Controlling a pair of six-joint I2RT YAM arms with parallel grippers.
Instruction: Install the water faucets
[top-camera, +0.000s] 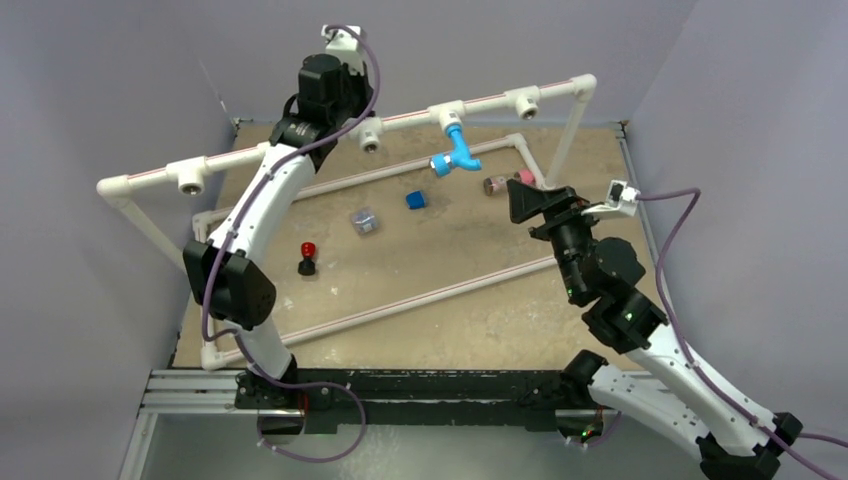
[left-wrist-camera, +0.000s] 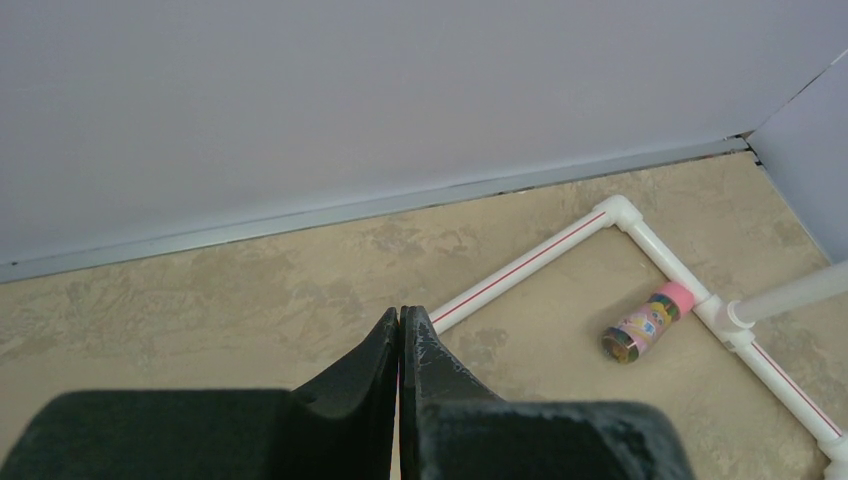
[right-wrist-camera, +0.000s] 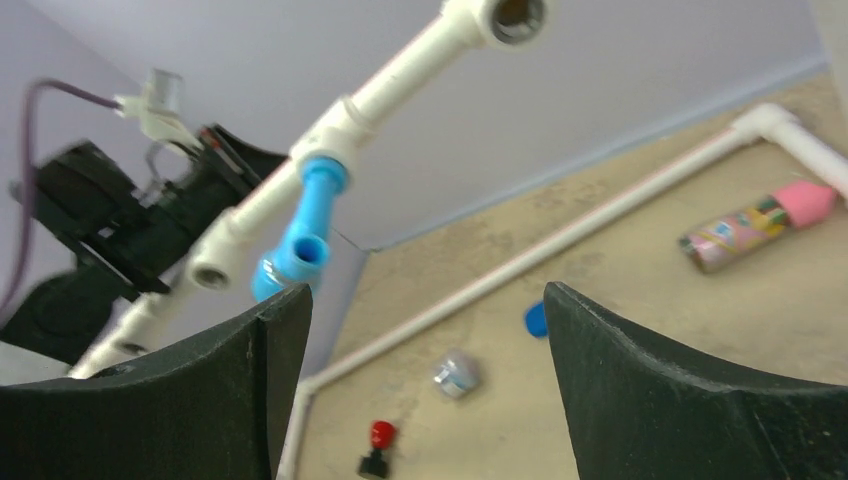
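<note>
I am holding my right end effector (right-wrist-camera: 425, 300) wide open and empty over the bench (top-camera: 450, 270), while my left end effector (left-wrist-camera: 400, 330) is pressing its fingers together on nothing. The water faucet (top-camera: 455, 148) is hanging from the raised white pipe (top-camera: 410, 118), between my arms

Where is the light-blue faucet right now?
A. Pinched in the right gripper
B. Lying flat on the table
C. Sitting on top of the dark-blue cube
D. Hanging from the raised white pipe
D: the blue faucet hangs from a fitting on the raised white pipe, off the table, while the right gripper is open with nothing between its fingers.
</note>
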